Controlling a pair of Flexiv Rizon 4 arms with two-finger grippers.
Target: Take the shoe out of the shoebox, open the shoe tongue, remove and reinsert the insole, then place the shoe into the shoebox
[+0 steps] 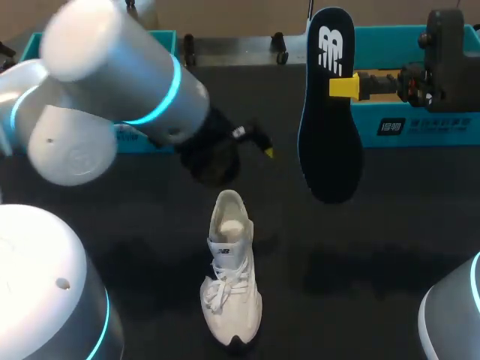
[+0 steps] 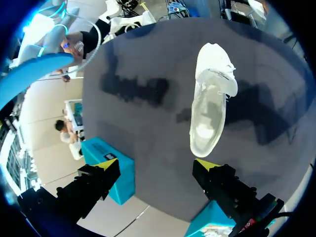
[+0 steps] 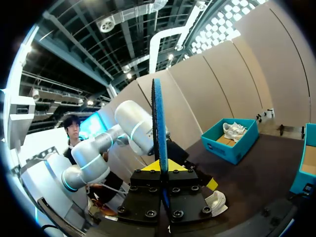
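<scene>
A white lace-up shoe (image 1: pixel 231 277) lies on the black table, toe toward the front edge, its opening showing pale inside. My right gripper (image 1: pixel 341 86) is shut on a dark blue insole (image 1: pixel 330 112) and holds it upright in the air, right of and behind the shoe. From the right wrist the insole (image 3: pixel 159 123) shows edge-on between the fingers of the right gripper (image 3: pixel 162 165). My left gripper (image 2: pixel 157 164) is open and empty, hovering just behind the shoe's heel (image 2: pixel 210 106). In the head view the left gripper (image 1: pixel 259 146) is partly hidden by its arm.
A teal shoebox (image 1: pixel 420 112) stands at the back right, behind the insole. Another teal box (image 1: pixel 142 139) sits at the back left, largely hidden by my left arm, and holds a second white shoe (image 3: pixel 232 131). A box corner (image 2: pixel 123 177) lies beside the left fingers.
</scene>
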